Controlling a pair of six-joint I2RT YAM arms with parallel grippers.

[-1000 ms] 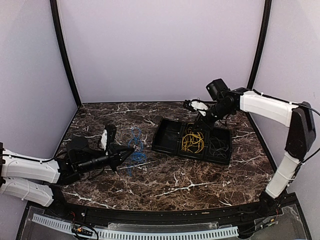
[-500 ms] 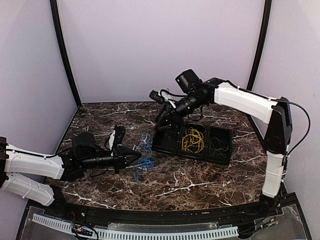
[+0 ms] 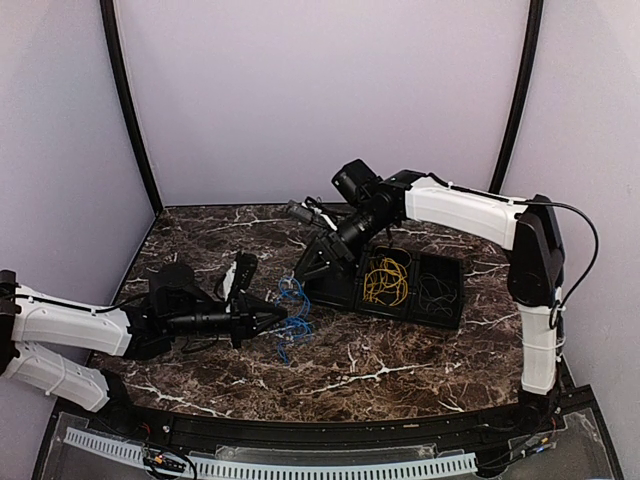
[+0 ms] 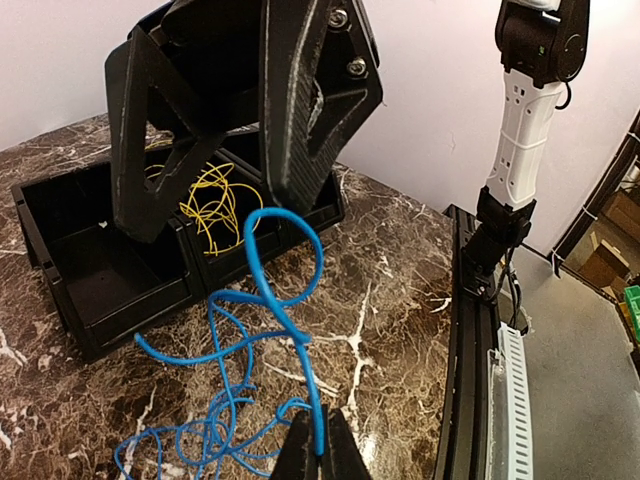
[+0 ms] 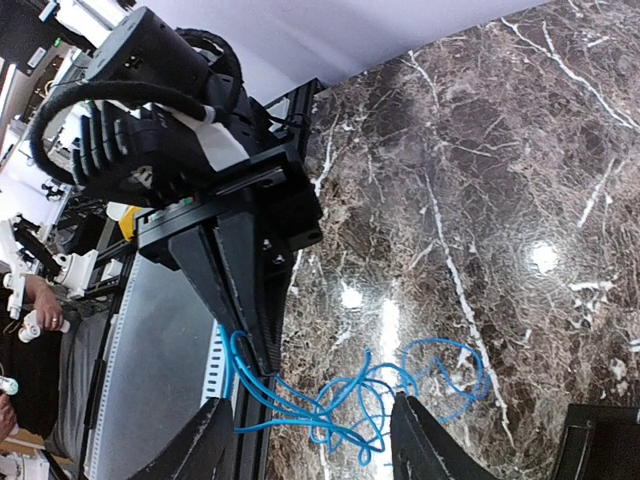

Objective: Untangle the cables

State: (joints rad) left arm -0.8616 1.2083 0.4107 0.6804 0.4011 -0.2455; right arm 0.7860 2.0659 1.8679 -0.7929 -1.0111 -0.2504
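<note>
The blue cable (image 3: 293, 312) hangs in a loose tangle above the marble table, left of the black tray (image 3: 452, 318). My left gripper (image 3: 276, 320) is shut on one strand of it; in the left wrist view the strand (image 4: 288, 330) rises from the closed fingertips (image 4: 320, 455). My right gripper (image 3: 318, 262) is open and empty, hovering just above the blue tangle (image 5: 390, 390) at the tray's left end. The yellow cable (image 3: 385, 280) and the dark grey cable (image 3: 436, 290) lie in the tray's middle and right compartments.
The tray's left compartment (image 4: 120, 318) holds nothing. The right gripper's fingers (image 4: 300, 110) hang close in front of the left gripper. The left gripper (image 5: 268, 365) fills the left of the right wrist view. The table's front rail (image 3: 320, 440) runs along the near edge.
My right arm swung left from the tray's far side to above the blue cable. My left gripper moved right, carrying the blue strand closer to the tray.
</note>
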